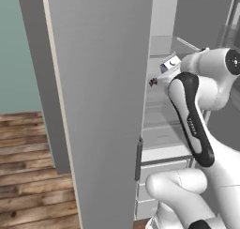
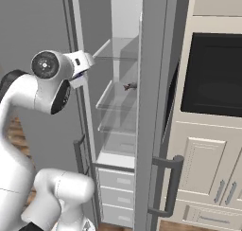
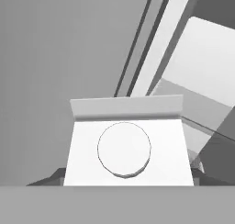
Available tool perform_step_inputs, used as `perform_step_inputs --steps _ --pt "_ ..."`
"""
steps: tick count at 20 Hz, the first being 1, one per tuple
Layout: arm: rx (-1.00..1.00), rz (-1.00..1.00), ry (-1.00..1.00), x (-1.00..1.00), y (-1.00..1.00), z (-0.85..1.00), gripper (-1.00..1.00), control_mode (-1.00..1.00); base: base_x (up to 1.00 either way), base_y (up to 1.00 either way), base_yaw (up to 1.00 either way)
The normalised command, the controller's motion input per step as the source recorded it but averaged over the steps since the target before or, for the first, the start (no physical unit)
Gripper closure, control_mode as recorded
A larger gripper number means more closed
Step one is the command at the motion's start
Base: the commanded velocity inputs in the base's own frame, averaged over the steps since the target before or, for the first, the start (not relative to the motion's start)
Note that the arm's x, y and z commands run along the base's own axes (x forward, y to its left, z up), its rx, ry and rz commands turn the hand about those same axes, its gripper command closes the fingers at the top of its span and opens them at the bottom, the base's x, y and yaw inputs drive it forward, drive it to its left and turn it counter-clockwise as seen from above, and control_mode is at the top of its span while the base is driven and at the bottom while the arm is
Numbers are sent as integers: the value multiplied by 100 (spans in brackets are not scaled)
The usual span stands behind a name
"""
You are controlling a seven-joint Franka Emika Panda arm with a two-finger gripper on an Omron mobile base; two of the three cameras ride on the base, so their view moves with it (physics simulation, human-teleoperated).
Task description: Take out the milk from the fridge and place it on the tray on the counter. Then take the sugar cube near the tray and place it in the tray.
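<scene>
The milk [image 3: 125,147] fills the lower middle of the hand view, showing its gabled top and round cap. My gripper [image 3: 124,178] is shut on it, one dark fingertip [image 3: 48,179] at each side of the carton. From the left base view the milk [image 1: 169,63] shows its blue markings at the end of my arm, held in the air before the open fridge [image 1: 161,129] and its white shelves. The right base view puts the milk [image 2: 81,75] by the fridge's [image 2: 118,107] left wall. Tray, counter and sugar cube are out of view.
The wide grey fridge door [image 1: 98,106] stands closed on my left. Another door [image 2: 153,107] with a bar handle [image 2: 166,187] is open on the right. A small dark item [image 2: 128,86] lies on a shelf. A black oven [image 2: 212,74] sits in cream cabinets.
</scene>
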Motion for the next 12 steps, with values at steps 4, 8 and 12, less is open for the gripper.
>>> perform_step_inputs --steps 4,8,12 --pt "21 -46 8 -1 -14 0 100 -100 0 0 0" --pt "26 -23 -2 0 -14 -4 100 -100 0 0 0" --pt "26 1 -7 -2 -22 -4 100 -100 0 0 0"
